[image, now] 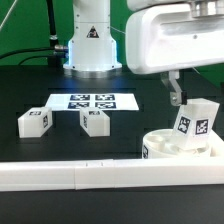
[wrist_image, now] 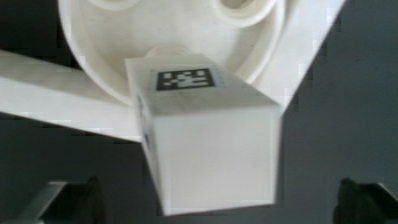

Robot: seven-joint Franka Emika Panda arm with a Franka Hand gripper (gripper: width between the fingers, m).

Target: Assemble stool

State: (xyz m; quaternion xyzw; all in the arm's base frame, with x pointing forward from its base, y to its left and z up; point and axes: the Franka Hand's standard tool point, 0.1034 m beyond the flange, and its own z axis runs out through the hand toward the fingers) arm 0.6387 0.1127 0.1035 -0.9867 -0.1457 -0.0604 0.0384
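The round white seat (image: pixel 172 148) lies at the exterior view's right, against the long white rail (image: pixel 70 176). One white tagged leg (image: pixel 198 122) stands tilted on the seat. In the wrist view this leg (wrist_image: pixel 210 140) reaches from the seat (wrist_image: pixel 107 40) toward the camera, its tag facing up. My gripper (image: pixel 180 96) hangs just above the leg. Its dark fingers (wrist_image: pixel 64 200) stand far apart on either side of the leg without touching it, so the gripper (wrist_image: pixel 217 206) is open. Two more tagged legs (image: pixel 35 121) (image: pixel 95 120) lie on the black table at the exterior view's left.
The marker board (image: pixel 92 101) lies flat behind the two loose legs. The robot base (image: pixel 92 45) stands at the back. The rail also crosses the wrist view (wrist_image: pixel 45 95) beside the seat.
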